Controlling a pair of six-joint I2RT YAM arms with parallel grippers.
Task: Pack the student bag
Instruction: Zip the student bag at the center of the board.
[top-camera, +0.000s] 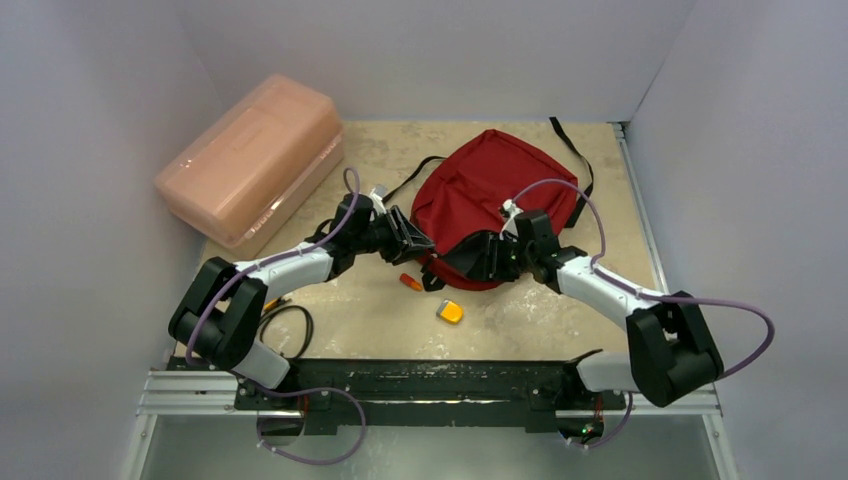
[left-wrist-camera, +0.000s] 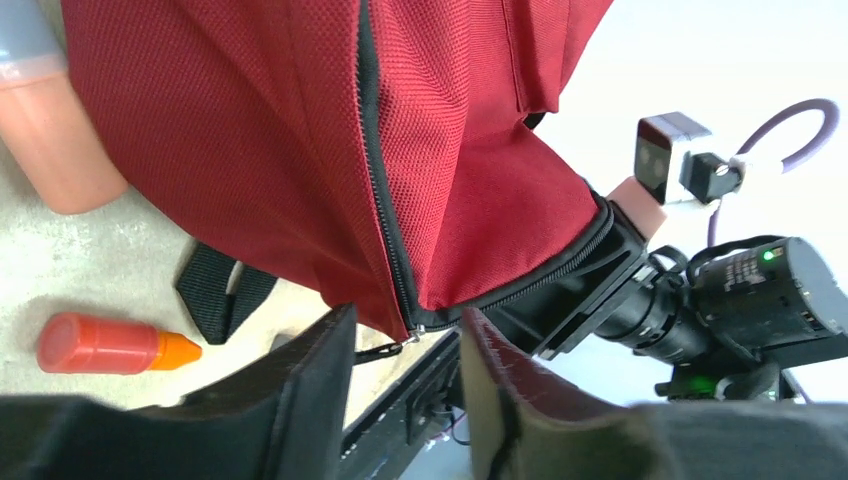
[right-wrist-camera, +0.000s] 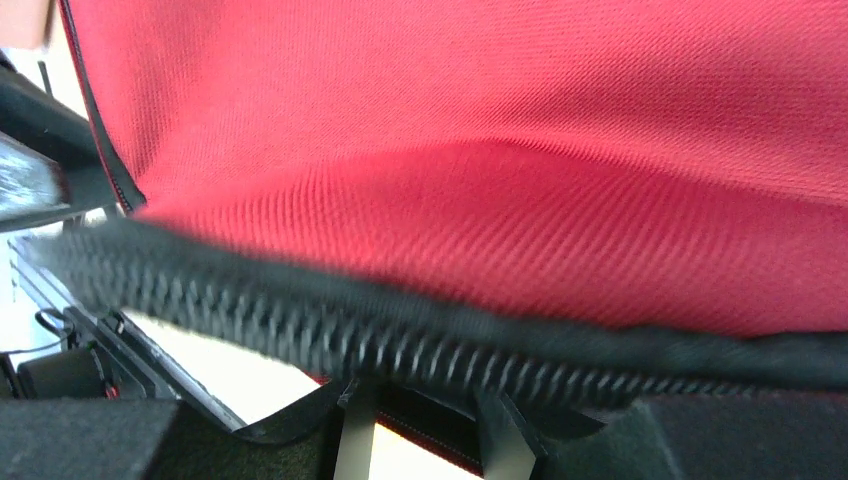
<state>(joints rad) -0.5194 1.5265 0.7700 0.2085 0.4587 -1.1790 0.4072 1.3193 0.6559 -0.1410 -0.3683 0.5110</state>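
Observation:
The dark red student bag (top-camera: 490, 185) lies at the back middle of the table, its black-lined opening facing the arms. My left gripper (top-camera: 412, 240) is open at the bag's near-left corner. In the left wrist view the gripper (left-wrist-camera: 408, 350) has the end of the bag's (left-wrist-camera: 250, 150) black zipper and its metal pull (left-wrist-camera: 412, 335) between the fingertips, untouched. My right gripper (top-camera: 492, 258) is at the raised front edge of the opening. In the right wrist view its jaws stand partly open, and the black zipper edge (right-wrist-camera: 400, 345) of the bag (right-wrist-camera: 500, 150) lies across them.
An orange marker (top-camera: 410, 282) lies on the table just in front of the bag and also shows in the left wrist view (left-wrist-camera: 110, 345). A small yellow-orange item (top-camera: 450, 312) lies nearer the arms. A pink translucent box (top-camera: 250, 160) stands at the back left. Black straps (top-camera: 570, 145) trail behind the bag.

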